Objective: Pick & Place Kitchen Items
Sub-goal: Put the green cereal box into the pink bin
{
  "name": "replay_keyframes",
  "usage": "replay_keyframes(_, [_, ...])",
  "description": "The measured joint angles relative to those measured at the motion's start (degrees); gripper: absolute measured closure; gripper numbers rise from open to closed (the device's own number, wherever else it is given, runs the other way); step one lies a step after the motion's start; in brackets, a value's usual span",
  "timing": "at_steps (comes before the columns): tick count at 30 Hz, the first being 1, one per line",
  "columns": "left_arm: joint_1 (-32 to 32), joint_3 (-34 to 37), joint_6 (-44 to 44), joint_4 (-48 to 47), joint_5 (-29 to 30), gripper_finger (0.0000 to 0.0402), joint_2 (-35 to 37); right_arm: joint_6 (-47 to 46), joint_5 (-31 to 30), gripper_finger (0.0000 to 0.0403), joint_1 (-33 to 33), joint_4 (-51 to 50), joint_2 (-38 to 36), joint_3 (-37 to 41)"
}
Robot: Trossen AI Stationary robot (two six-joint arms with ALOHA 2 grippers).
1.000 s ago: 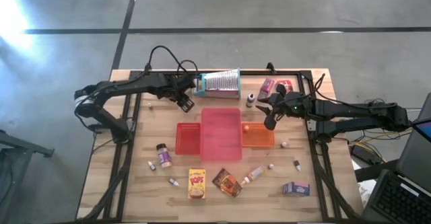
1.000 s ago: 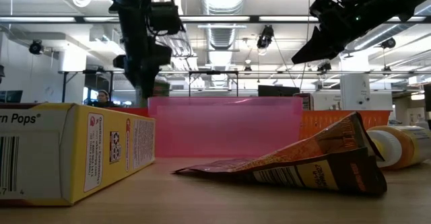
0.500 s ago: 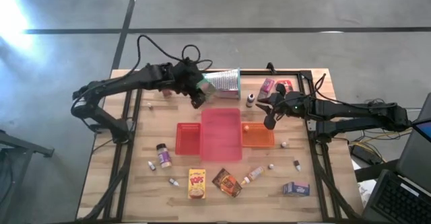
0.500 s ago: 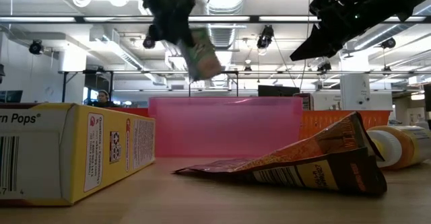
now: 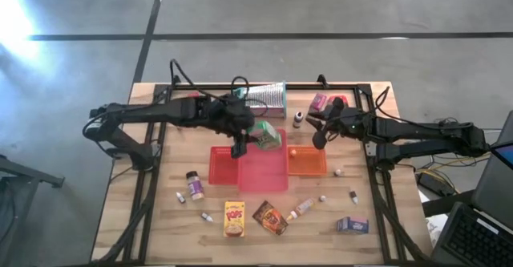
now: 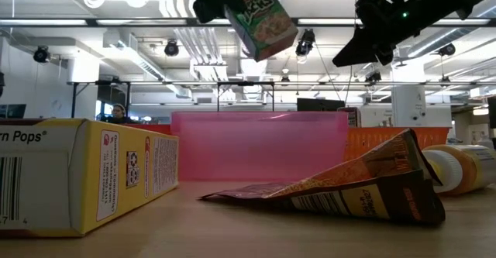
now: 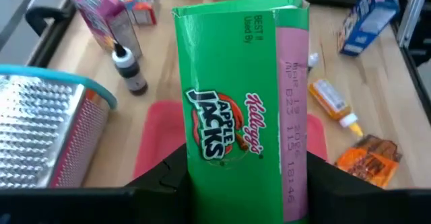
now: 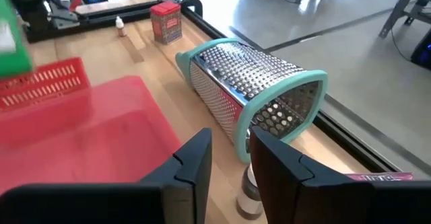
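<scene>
Item: 1 green cereal box (image 5: 265, 135), clamped in the left gripper (image 5: 250, 134), carried above the pink tray (image 5: 263, 171). Step: transport, placement pending. Next: lower into tray, release. Right gripper (image 5: 318, 135): above the counter (image 5: 160, 211) near 1 small bottle (image 5: 298, 119), jaws slightly parted, holding nothing.

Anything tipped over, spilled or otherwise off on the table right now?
Nothing spilled. The grater lies on its side at the table's far edge, and the brown packet lies crumpled flat near the front. The green cereal box hangs tilted in the left gripper above the pink tray.
</scene>
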State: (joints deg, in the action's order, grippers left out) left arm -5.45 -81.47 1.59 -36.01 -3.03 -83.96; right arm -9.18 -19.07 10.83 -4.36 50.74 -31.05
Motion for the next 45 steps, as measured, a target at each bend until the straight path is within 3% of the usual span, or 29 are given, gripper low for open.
replay_keyframes(5, [0.1, 0.0, -1.4, -3.7, 0.4, 0.0241, -1.9, -0.9, -0.1, 0.0296, 0.0, -0.1, 0.0, -0.2])
replay_keyframes(10, [-0.4, -0.1, -5.4, -6.5, 5.7, 0.0241, -4.6, -0.9, -0.5, 0.0302, 1.2, -0.1, 0.0, -0.2])
replay_keyframes(22, [-3.2, 0.1, -12.4, -6.7, 6.2, 0.0241, -11.0, -1.1, -0.5, 0.0325, 2.5, -1.4, 0.0, -0.2])
replay_keyframes(32, [-3.3, 0.2, -14.1, -10.1, 12.4, 0.0241, -14.3, -0.9, -0.5, 0.0294, 2.5, -2.3, 0.0, -0.2])
replay_keyframes(45, [-5.4, 5.7, -14.8, -6.7, 10.1, 0.0241, -14.5, -1.1, -0.5, 0.0263, 2.5, -2.9, 0.0, -0.2])
